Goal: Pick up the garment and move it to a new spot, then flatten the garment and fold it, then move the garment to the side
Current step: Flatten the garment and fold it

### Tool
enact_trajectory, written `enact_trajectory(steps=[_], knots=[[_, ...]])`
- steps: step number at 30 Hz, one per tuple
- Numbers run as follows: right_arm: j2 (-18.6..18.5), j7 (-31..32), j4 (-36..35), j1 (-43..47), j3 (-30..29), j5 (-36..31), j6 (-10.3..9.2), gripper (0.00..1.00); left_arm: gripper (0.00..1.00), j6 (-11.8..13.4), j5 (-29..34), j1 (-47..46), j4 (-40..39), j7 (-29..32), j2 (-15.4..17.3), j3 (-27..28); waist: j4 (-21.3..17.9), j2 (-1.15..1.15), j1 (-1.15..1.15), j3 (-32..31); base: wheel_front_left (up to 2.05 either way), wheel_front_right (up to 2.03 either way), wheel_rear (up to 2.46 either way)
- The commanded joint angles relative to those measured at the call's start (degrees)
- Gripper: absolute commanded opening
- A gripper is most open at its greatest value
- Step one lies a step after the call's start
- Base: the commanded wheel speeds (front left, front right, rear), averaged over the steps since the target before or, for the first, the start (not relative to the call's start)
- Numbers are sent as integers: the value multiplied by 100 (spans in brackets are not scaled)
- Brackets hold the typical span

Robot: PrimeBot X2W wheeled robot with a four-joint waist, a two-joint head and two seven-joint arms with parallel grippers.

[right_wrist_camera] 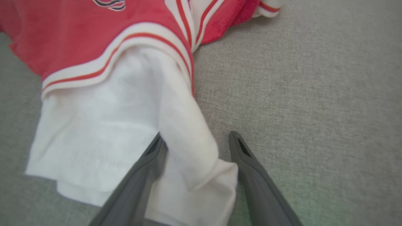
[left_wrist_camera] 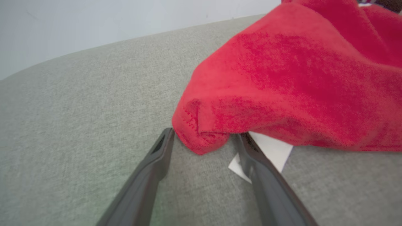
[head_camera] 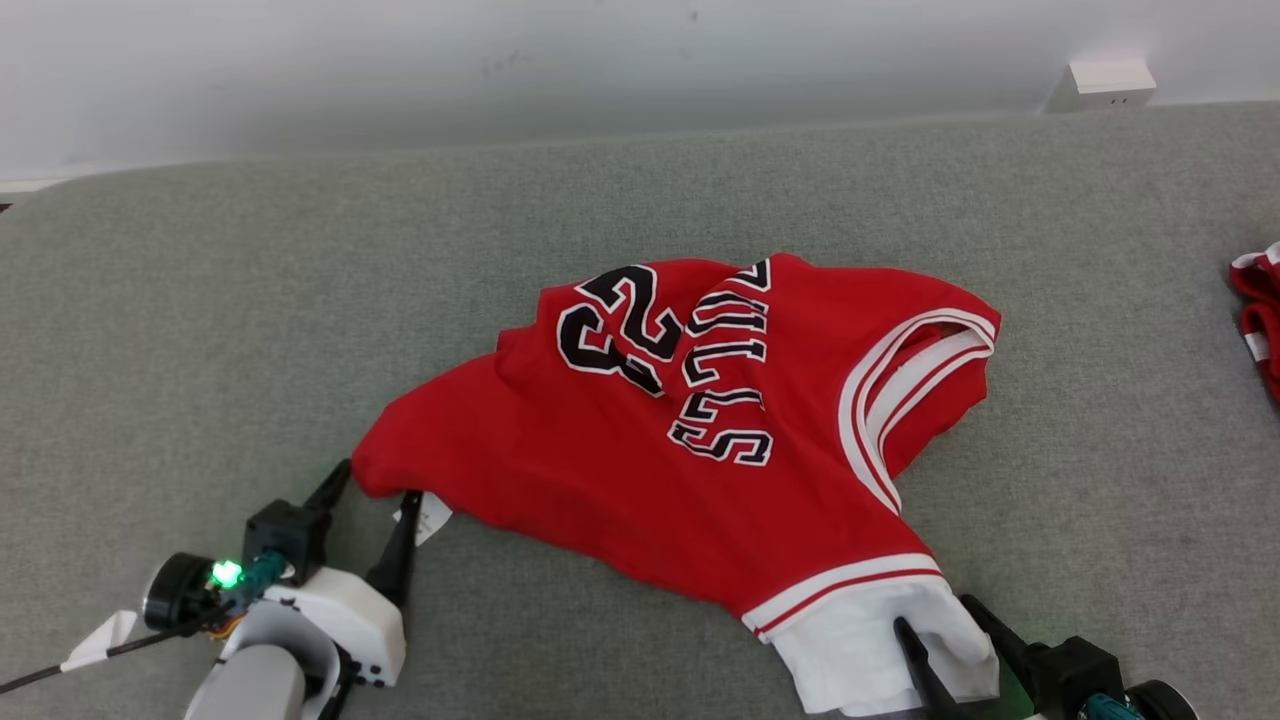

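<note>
Grey padded surface [head_camera: 200, 300] under everything. Red garment [head_camera: 640, 470] lies crumpled mid-frame, its white sleeve [head_camera: 860, 640] at lower right. Left gripper [head_camera: 378, 482], lower left: jaws fully apart, nothing held, straddling the red hem corner. Right gripper [head_camera: 934, 612], lower right: also wide apart & empty, around a sleeve fold. Risk: left pinches just the paper tag [head_camera: 432, 515] or a thin edge, so cloth slips on lift; right may catch 1 layer only, so garment twists.

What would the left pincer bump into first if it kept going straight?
The left pincer would most likely meet the red garment, whose corner lies between its open fingers, beside a white tag.
</note>
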Motion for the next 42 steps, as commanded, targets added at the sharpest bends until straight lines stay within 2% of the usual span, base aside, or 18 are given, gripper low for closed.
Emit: enact_trajectory(steps=[1,6,7,9,10,11,12,17,21,22,23,24,26,29,30,31,37,42], knots=[[-35,89,202,-32,-11,78,-27,100,100,12,39,-109,109,5,47,-7,-23,0,0,47,0,0,0],[-15,179,332,-71,120,100,-28,100,100,-23,34,-304,337,-19,21,-75,-53,0,0,93,0,0,0],[-1,234,363,-93,204,132,-28,100,50,-37,26,-338,392,-19,17,-90,-60,0,0,98,0,0,0],[18,364,458,-127,394,267,-23,100,0,-41,1,-394,476,-21,6,-107,-71,0,0,90,0,0,0],[16,442,501,-140,523,344,-21,67,0,-55,2,-409,511,-26,9,-125,-73,0,0,75,0,0,0],[14,457,502,-175,633,460,-2,4,0,-70,-4,-421,541,-29,11,-139,-73,0,0,57,0,0,0],[27,422,484,-213,664,571,2,0,0,-81,-13,-428,564,-32,13,-154,-71,0,0,26,0,0,0],[-25,349,177,-285,746,1151,5,0,0,-135,-108,-366,598,-39,51,-185,-80,0,0,-144,0,0,0],[-285,307,-562,-227,601,1892,-16,0,0,-198,-251,-195,402,40,148,-146,-90,0,0,-391,0,0,0],[-407,360,-1101,-113,482,2308,-15,0,0,-237,-346,-91,151,210,257,-149,-91,0,0,-528,0,0,0],[-407,360,-1101,-113,482,2308,-15,0,0,-237,-346,-91,151,210,257,-149,-91,0,0,-528,0,0,0],[-580,456,-1723,-17,296,2727,-14,0,0,-274,-474,37,-218,470,383,-161,-82,0,0,-660,0,0,0],[-771,555,-2356,91,1,3077,-15,0,0,-289,-594,225,-808,893,467,-209,-67,0,0,-818,0,0,0],[-898,771,-3202,227,-454,3595,-14,0,0,-313,-838,533,-1941,1677,675,-229,-40,0,0,-1055,0,0,0],[-898,771,-3202,227,-454,3595,-14,0,0,-313,-838,533,-1941,1677,675,-229,-40,0,0,-1055,0,0,0],[-930,852,-3457,250,-625,3760,-14,0,0,-318,-942,645,-2366,1944,744,-231,-30,0,0,-1110,0,0,0],[-826,1404,-4557,229,-1775,4567,-14,0,0,-335,-1598,1161,-4928,3444,1117,-232,3,0,0,-1475,0,0,0],[-592,1962,-5348,-16,-2659,5006,-14,0,0,-329,-2095,1081,-6743,4447,1501,-139,25,0,0,-1551,0,0,0]])
